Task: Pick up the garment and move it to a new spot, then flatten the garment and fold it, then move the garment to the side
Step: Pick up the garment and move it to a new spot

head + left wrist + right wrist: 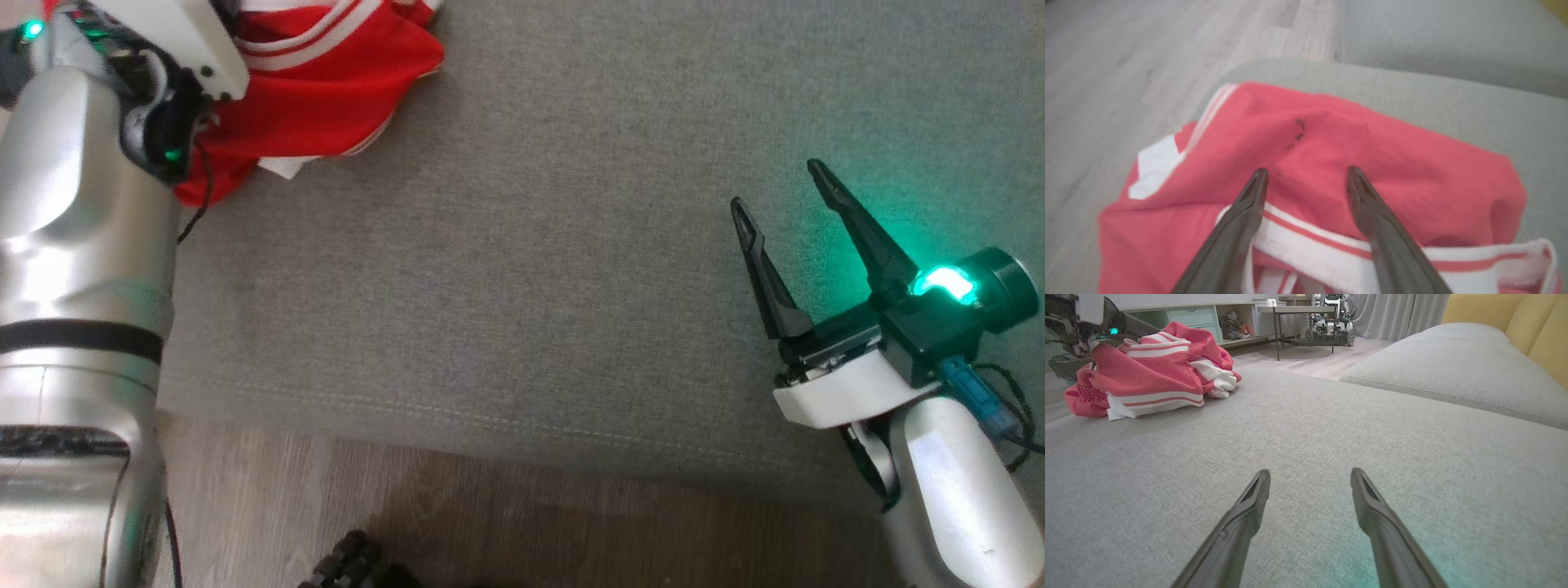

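Currently the red-and-white garment sits bunched at the left corner of the sofa cushion. Left hand is spread just over it; right hand is spread, well away. Soft, light and floppy, so I'd pinch a thick fold near the striped band.

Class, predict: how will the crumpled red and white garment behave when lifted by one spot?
Probably floppy: the garment lies in loose bunched folds, so it should hang and drape. Likely light, being thin cloth. Pushed across the textured sofa cushion, it may wrinkle rather than slide.
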Available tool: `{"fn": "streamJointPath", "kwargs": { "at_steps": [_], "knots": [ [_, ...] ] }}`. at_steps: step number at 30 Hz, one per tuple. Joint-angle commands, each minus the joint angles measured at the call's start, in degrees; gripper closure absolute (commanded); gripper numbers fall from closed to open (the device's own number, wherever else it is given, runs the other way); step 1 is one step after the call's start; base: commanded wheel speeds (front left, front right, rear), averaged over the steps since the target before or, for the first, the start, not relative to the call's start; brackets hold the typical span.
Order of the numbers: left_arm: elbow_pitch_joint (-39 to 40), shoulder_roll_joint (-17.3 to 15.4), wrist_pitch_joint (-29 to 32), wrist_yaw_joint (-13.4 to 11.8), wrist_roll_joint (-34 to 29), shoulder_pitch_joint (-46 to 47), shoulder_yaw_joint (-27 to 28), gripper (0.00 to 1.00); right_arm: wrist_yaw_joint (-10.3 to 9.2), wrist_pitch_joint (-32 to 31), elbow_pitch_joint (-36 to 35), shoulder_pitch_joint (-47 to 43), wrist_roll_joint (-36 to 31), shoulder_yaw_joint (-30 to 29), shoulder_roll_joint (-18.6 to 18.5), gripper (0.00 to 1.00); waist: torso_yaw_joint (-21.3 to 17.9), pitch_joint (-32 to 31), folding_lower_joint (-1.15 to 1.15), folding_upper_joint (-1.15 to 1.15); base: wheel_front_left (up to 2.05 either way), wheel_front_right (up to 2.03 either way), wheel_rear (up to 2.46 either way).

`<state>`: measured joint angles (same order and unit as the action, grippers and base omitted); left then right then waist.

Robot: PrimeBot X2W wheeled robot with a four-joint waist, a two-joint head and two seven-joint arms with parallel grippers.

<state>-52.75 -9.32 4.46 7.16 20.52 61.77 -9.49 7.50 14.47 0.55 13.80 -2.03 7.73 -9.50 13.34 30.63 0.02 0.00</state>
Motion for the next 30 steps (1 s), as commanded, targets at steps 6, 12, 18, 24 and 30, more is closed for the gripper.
{"fn": "streamJointPath", "kwargs": {
  "at_steps": [6,12,18,24,30],
  "knots": [
    [-3.9,-3.4,3.4,0.3,6.0,3.2,-5.1,0.00,-0.01,0.5,-3.1,1.0,-0.1,1.5,-0.1,0.00,-1.8,3.1,-0.02,0.00,0.00,0.00,0.00],
    [-3.2,-5.7,-0.8,0.3,9.5,3.0,-8.6,1.00,-0.01,0.5,-3.1,1.4,0.0,1.6,0.5,0.00,-2.3,2.6,-0.02,0.00,0.00,0.00,0.00],
    [0.6,-8.6,-9.0,0.3,14.3,2.4,-12.9,1.00,-0.01,0.5,-2.2,1.0,0.3,1.6,2.0,0.00,-3.3,-1.2,-0.02,0.00,0.00,0.00,0.00],
    [7.2,-12.3,-13.0,0.3,16.3,3.0,-19.3,1.00,-0.01,0.5,-0.9,-0.2,1.3,2.0,3.9,0.00,-4.7,-7.2,-0.02,0.00,0.00,0.00,0.00],
    [16.6,-15.8,-13.0,0.3,15.9,5.4,-25.4,1.00,-0.01,0.5,-0.1,-1.1,2.8,2.4,5.7,0.00,-8.1,-11.9,-0.02,0.00,0.00,0.00,0.00]
  ]
}}
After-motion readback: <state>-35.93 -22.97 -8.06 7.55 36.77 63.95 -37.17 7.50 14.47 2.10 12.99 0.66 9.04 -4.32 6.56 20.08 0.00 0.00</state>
